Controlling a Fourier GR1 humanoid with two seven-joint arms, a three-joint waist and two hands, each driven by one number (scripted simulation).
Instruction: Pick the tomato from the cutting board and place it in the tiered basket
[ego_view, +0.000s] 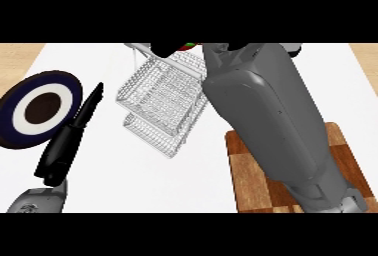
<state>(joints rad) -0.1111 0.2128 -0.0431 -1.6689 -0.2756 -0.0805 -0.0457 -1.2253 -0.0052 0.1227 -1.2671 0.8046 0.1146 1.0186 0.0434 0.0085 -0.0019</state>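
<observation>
Right robot hand (168, 48) curled round tomato (187, 46) — over tiered basket (164, 95), cutting board (251, 165) nearby

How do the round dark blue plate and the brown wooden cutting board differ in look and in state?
The round dark blue plate has white and brown rings, while the brown wooden cutting board shows a chequered wood pattern with straight edges. The plate lies uncovered at the counter's left; the board is largely hidden under the right grey forearm. Both rest on the white counter.

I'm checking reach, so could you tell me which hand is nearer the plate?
Left. The left hand lies just right of the plate, fingers straight; the right hand is far off, beyond the basket.
</observation>
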